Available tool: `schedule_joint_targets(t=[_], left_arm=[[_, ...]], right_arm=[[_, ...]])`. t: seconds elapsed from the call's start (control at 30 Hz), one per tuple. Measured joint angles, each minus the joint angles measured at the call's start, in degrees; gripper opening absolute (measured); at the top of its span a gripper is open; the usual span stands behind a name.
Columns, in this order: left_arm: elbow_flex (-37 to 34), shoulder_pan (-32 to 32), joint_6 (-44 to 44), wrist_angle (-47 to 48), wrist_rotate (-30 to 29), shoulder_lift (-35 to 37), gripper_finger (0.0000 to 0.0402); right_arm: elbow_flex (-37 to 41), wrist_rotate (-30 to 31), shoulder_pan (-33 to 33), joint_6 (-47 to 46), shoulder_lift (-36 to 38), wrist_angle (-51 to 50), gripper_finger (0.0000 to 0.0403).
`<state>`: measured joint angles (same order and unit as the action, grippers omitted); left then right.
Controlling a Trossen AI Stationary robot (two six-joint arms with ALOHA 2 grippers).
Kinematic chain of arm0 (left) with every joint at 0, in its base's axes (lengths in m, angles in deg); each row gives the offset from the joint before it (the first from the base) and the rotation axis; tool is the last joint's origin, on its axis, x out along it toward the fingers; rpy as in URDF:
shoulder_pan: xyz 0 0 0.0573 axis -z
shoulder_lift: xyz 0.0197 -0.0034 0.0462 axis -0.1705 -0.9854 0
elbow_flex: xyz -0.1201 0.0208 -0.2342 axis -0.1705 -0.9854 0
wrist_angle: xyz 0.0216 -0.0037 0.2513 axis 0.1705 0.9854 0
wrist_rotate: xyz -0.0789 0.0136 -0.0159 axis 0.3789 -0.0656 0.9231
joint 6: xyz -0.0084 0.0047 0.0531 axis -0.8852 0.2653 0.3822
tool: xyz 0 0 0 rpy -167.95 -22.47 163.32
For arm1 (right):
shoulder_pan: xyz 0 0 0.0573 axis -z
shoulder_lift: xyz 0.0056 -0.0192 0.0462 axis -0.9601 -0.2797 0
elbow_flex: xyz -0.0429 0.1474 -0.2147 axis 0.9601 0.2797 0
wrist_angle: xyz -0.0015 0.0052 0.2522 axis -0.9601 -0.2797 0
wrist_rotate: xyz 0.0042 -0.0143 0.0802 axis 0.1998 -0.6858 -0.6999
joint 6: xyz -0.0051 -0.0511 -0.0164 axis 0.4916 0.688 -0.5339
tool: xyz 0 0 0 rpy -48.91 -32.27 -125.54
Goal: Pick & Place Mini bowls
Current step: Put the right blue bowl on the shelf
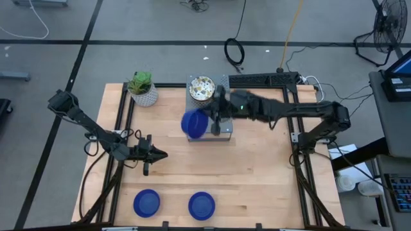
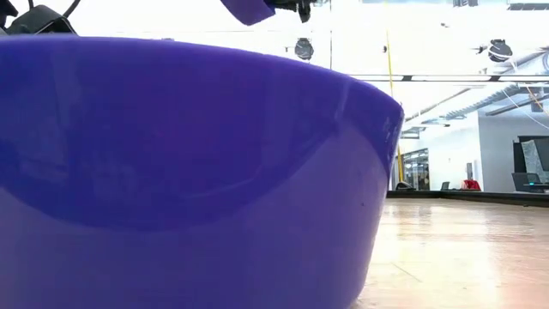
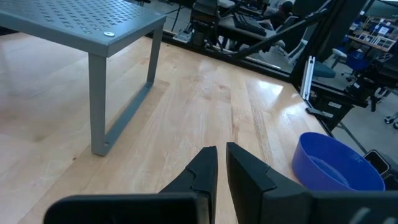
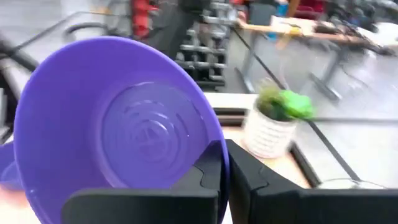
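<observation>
A blue mini bowl (image 1: 194,124) is held tilted above the grey stand (image 1: 226,136), its rim pinched by the shut right claw (image 4: 222,163). The left claw (image 1: 157,154) is kept nearly closed, empty, over the counter's left side.

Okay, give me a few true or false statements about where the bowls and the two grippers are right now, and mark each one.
1. The right gripper is shut on the rim of a blue bowl. True.
2. The left gripper holds a blue bowl. False: it holds nothing and waits over the table's left side.
3. Two blue bowls sit on the table near its front edge. True.
4. The speckled bowl sits beside those two. False: it rests on the grey stand at the back.
5. The plant pot stands on the grey stand. False: it stands on the table.
</observation>
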<state>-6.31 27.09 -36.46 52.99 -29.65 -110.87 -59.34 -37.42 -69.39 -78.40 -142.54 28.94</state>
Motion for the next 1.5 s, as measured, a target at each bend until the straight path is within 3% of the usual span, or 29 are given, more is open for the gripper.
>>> schedule_joint_targets(t=[0.2,0.53,0.8,1.5], left_arm=[[0.0,0.0,0.0,0.0,0.0,0.0,0.0037],[0.0,0.0,0.0,0.0,0.0,0.0,0.0037],[0.0,0.0,0.0,0.0,0.0,0.0,0.0037],[0.0,0.0,0.0,0.0,0.0,0.0,0.0037]], right_arm=[[-8.3,0.2,3.6,-4.7,-1.9,-8.4,0.0001],[-9.0,-0.1,10.0,-8.2,-6.6,-21.5,0.0000],[-8.8,-5.0,14.5,-11.8,-7.9,-30.9,0.0000],[-1.4,-7.5,15.1,-11.9,-7.8,-28.9,0.0000]])
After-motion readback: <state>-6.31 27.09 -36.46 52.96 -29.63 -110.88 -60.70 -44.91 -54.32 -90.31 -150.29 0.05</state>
